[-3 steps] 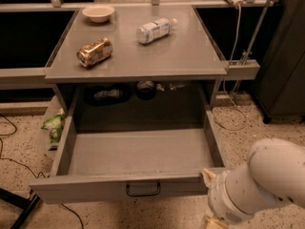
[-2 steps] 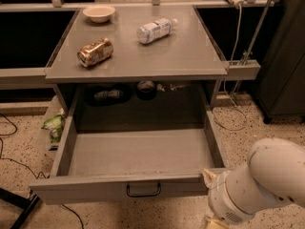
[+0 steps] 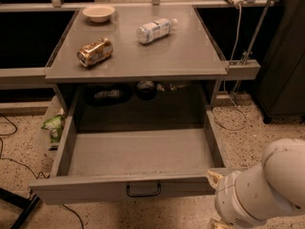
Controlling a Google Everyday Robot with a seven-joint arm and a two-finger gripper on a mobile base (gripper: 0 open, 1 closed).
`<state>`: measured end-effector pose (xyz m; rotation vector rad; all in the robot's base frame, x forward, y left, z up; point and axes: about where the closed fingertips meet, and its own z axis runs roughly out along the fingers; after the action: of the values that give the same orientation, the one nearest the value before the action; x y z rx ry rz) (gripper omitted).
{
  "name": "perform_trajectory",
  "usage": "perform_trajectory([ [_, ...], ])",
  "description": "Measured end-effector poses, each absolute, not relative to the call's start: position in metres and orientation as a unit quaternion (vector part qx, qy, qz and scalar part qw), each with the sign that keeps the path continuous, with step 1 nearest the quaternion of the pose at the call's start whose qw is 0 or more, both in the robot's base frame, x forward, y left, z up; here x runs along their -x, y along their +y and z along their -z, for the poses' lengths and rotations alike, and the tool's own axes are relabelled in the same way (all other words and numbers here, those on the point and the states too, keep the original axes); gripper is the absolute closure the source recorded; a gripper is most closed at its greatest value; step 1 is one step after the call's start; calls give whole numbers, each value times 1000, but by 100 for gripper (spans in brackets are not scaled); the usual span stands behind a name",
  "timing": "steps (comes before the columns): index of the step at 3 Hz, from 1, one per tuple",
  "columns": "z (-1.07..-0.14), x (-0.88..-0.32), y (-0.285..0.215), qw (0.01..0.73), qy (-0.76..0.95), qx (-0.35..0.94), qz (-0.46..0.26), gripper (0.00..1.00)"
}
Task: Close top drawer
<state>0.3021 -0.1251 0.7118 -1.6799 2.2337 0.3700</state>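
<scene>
The top drawer is pulled far out from under the grey table. Its inside floor is bare, and its flat grey front carries a small dark loop handle at the centre. My arm's white wrist fills the lower right corner. My gripper is at the right end of the drawer front, touching or nearly touching it, and is mostly hidden by the wrist.
On the tabletop are a white bowl, a crushed brown can and a lying water bottle. Dark items sit behind the drawer. A green bag and cables lie on the floor at left. A dark cabinet stands at right.
</scene>
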Motion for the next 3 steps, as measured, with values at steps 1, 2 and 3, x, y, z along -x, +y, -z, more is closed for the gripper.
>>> perform_trajectory([
  [1,-701,-293,-115,159,770,598,-152,0],
  [2,-669,-301,-101,149,755,614,-176,0],
  [3,-636,-316,-91,137,742,629,-188,0],
])
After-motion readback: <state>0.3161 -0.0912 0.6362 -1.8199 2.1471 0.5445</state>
